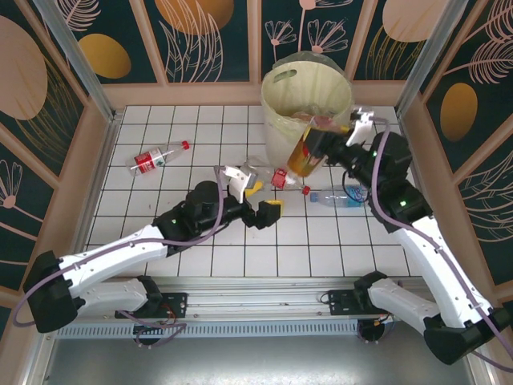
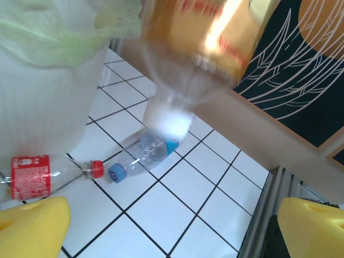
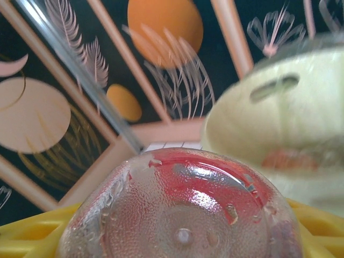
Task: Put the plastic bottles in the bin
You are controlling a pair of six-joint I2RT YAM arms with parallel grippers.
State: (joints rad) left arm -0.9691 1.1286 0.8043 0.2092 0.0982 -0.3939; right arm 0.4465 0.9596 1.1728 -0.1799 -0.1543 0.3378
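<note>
Between the right end effector's (image 1: 325,143) jaws we hold an amber bottle (image 1: 307,152) near its base, cap end down, against the bin's (image 1: 276,112) near wall. We judge it light, thin-walled and slick, so a gentle mid-body grip suits it best. Our left end effector (image 1: 263,199) hangs wide and empty. A blue-capped bottle (image 1: 337,196) and a red-labelled bottle (image 1: 159,158) lie on the tabletop (image 1: 240,241).

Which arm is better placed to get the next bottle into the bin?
Right. The right hand grips the amber bottle close by the bin, so probably only a short move remains. The left hand is open and empty over the tiles.
</note>
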